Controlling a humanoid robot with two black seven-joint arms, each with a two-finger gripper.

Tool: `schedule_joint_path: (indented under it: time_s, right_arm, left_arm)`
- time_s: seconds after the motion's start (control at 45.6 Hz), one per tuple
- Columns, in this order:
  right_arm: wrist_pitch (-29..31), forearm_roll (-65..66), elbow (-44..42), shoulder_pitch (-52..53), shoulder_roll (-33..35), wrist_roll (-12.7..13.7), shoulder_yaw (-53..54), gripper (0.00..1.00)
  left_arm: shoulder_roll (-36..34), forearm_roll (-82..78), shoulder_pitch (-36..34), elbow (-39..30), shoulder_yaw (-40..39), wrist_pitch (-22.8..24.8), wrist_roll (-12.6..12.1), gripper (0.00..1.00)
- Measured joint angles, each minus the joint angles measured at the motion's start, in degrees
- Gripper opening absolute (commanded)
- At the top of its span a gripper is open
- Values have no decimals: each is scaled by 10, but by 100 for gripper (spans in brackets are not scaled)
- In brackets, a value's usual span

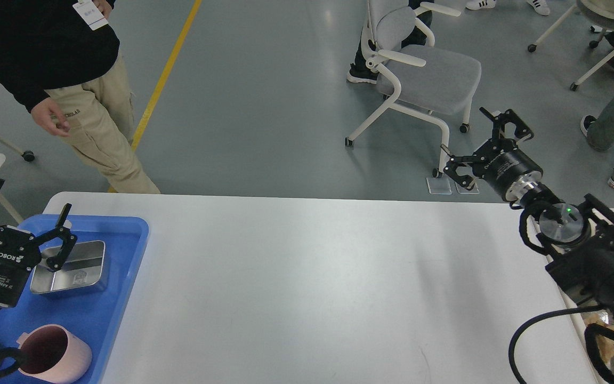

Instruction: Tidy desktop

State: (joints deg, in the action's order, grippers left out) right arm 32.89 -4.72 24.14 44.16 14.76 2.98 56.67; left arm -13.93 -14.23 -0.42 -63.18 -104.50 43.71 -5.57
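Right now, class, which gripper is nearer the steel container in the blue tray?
Left. The left gripper, open, hangs at the steel container's left end over the blue tray. The right gripper, also open, is raised far across the desktop.

A robotics laboratory or open test floor. The smooth grey-green floor (253, 106) carries a painted yellow lane line (163, 80) running diagonally at upper left of the frame, as in industrial halls. Wheeled white-framed office chairs (419, 74) stand loose at upper centre and upper right. A person in beige trousers with a badge (72, 80) stands at upper left; other legs and shoes show along the top edge. A plain white table (312, 288) fills the lower frame (two black robot arms reach over it from the sides).
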Motion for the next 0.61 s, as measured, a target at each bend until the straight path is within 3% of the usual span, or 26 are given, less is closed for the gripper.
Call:
schedule_joint_path:
  time_s: [0.22, 0.373, 0.615]
  right_arm:
    - [3, 0, 113, -97, -74, -5, 87, 100]
    - [4, -1, 125, -137, -121, -5, 111, 100]
    - [4, -3, 125, -168, -137, -8, 148, 100]
  left_arm:
    - [3, 1, -7, 17, 0, -9, -3, 97]
    - [16, 3, -18, 41, 0, -13, -8, 97]
    - [44, 4, -25, 46, 8, -14, -9, 97]
